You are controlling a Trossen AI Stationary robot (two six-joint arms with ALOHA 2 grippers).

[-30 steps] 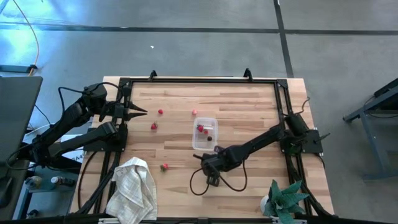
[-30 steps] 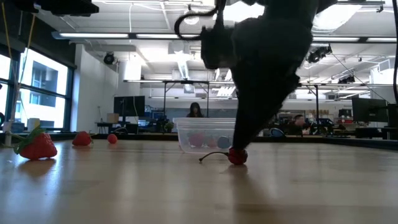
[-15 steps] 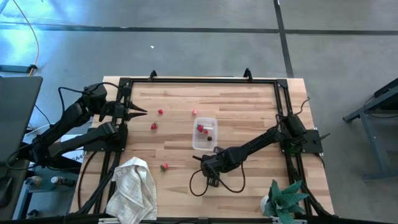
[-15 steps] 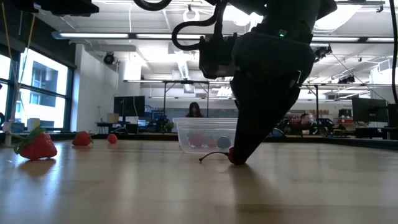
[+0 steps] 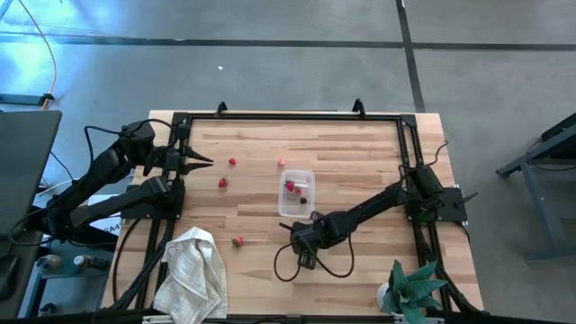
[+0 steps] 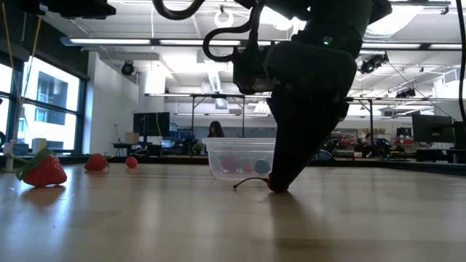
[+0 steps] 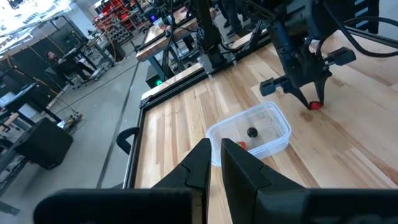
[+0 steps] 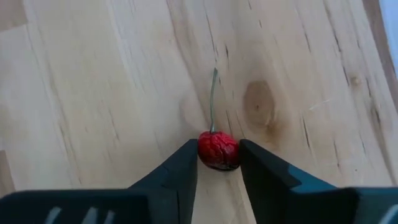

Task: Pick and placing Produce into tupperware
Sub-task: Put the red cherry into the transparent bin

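My right gripper [image 8: 219, 163] stands near the table's near edge, in front of the tupperware [image 5: 297, 192], its fingers closing on a red cherry [image 8: 219, 149] with a thin stem [image 8: 212, 99]. The low view shows that cherry [image 6: 274, 183] on the wood below the gripper. The clear tupperware [image 6: 240, 159] sits flat on its base and holds a red piece [image 5: 291, 186] and a dark one [image 5: 303, 200]. Loose red pieces lie at the left: [image 5: 232, 162], [image 5: 222, 183], [image 5: 238, 241], another [image 5: 282, 163] beyond the box. My left gripper [image 5: 205, 162] waits shut at the left edge. My right gripper has the cherry's round body [image 8: 219, 155] between its two fingers [image 8: 183, 163], one on each side. The fingers come from above, pointing down. The cherry rests on the table, its stem [image 6: 247, 182] lying along the wood away from the fingers.
A crumpled white towel [image 5: 193, 274] lies at the near left corner and a teal leafy plant [image 5: 414, 288] at the near right corner. A black frame [image 5: 288, 117] runs round the table's edges. Bare wood lies between the tupperware and the right edge.
My right gripper has come down over the cherry; its fingers now cover most of it in the low view. The cherry has stayed where it was on the table.
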